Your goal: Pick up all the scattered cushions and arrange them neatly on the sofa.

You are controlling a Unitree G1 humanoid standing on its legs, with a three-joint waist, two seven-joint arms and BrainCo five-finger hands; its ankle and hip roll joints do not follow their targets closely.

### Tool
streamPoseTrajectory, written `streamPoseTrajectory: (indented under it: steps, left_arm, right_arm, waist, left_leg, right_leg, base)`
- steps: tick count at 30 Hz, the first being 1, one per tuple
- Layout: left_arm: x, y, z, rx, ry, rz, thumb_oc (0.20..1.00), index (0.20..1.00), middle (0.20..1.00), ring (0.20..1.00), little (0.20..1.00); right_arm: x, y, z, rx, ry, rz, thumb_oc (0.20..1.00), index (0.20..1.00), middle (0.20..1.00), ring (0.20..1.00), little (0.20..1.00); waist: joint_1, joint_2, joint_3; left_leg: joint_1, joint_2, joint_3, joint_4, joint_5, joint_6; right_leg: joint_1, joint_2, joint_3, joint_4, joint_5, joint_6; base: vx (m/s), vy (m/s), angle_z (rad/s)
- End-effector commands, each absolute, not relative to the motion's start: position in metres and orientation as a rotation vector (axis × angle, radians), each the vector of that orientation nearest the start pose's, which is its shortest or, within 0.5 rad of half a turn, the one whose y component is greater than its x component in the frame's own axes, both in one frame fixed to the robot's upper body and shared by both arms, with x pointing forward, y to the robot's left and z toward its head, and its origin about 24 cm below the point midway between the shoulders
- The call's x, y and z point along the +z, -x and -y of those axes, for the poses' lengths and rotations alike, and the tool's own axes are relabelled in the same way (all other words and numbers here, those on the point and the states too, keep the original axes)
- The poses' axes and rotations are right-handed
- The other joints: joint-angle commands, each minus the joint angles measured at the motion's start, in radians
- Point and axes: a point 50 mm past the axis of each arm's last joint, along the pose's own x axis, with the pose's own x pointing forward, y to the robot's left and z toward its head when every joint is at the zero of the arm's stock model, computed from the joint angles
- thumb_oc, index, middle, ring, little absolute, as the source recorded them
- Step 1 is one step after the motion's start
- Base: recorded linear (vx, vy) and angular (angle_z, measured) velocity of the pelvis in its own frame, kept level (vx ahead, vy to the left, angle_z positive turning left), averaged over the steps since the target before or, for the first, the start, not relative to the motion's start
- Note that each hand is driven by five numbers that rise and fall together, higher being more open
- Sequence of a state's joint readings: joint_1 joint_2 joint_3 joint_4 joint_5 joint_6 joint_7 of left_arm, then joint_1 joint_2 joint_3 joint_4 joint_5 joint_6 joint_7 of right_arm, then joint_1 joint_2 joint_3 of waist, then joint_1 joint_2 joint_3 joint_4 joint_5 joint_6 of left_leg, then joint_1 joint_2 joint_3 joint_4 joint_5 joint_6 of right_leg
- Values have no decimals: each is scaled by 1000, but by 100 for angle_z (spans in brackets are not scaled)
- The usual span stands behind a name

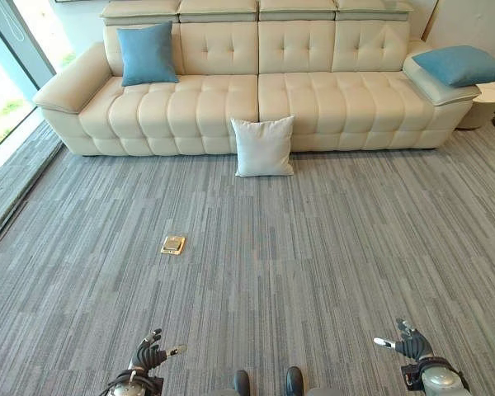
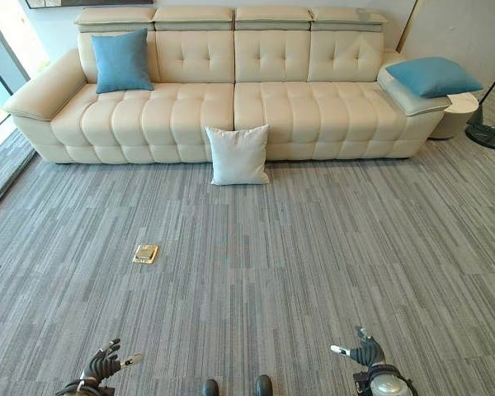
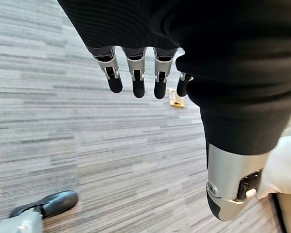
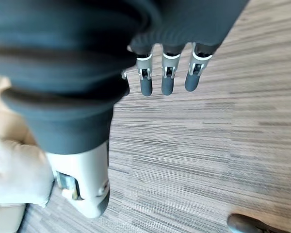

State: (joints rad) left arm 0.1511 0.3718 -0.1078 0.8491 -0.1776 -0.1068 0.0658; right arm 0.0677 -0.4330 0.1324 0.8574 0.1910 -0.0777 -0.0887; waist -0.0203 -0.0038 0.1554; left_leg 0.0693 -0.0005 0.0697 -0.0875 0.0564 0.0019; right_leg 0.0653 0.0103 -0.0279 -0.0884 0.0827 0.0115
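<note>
Cushions await pickup; approach step not yet begun.
Left of the sofa (image 1: 256,99) middle sits one blue cushion (image 1: 147,53), white cushion (image 1: 264,147) leans on the floor at its front, another blue cushion (image 1: 460,64) tops its right arm; left hand (image 1: 147,356) and right hand (image 1: 411,342) hang released, so walking closer seems next.

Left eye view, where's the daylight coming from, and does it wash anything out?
Left eye view: daylight enters through the window at the robot's left, its panes blown out to near white; the sofa and white cushion on the carpet stay evenly lit. Left wrist view: the carpet by the left hand shows pale glare.
</note>
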Motion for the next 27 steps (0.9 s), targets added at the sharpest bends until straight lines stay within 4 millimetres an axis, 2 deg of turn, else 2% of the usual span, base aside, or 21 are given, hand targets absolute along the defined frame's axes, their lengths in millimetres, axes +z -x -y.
streamPoseTrajectory:
  steps: [1,7,13,15,18,23,27]
  left_arm:
    - [-115,-131,-282,271,-240,-832,1000,1000,1000,1000,1000]
    - [-116,-129,-279,281,-204,-827,1000,1000,1000,1000,1000]
    - [-108,-138,-276,279,-177,-764,1000,1000,1000,1000,1000]
    - [-97,-144,-279,295,-147,-697,1000,1000,1000,1000,1000]
    - [-96,-145,-281,307,-145,-687,1000,1000,1000,1000,1000]
    - [-89,-151,-284,317,-150,-653,1000,1000,1000,1000,1000]
    - [-86,-153,-286,341,-123,-638,1000,1000,1000,1000,1000]
  right_arm:
    - [-100,-158,294,-300,286,-776,1000,1000,1000,1000,1000]
    - [-102,-157,288,-326,218,-769,1000,1000,1000,1000,1000]
    - [-98,-161,289,-334,206,-738,1000,1000,1000,1000,1000]
    - [-91,-168,289,-326,206,-698,1000,1000,1000,1000,1000]
    - [-90,-172,289,-322,216,-692,1000,1000,1000,1000,1000]
    - [-85,-184,285,-307,224,-667,1000,1000,1000,1000,1000]
    - [-83,-194,274,-296,164,-633,1000,1000,1000,1000,1000]
  waist:
    - [4,-25,-20]
    - [4,-25,-16]
    - [7,-27,-4]
    - [18,-34,11]
    - [23,-38,15]
    - [35,-46,26]
    - [44,-48,37]
  left_leg:
    - [25,-20,-1,0,-93,-18]
    - [27,-19,-4,1,-96,-17]
    - [10,-21,0,16,-100,-14]
    - [-39,-26,8,77,-122,-8]
    - [-65,-29,13,109,-135,-4]
    - [-118,-38,11,172,-166,11]
    - [-117,-49,5,185,-193,35]
  right_leg:
    - [18,-31,7,19,-93,82]
    - [21,-31,2,18,-95,82]
    - [10,-35,-4,27,-99,85]
    - [-11,-48,-11,48,-105,89]
    - [-27,-55,-8,61,-107,91]
    - [-68,-71,2,113,-119,101]
    - [-118,-81,10,236,-140,121]
  base:
    - [0,0,0]
    - [6,-1,0]
    - [0,0,0]
    - [44,68,1]
    - [7,62,-5]
    - [27,98,-9]
    - [70,124,-5]
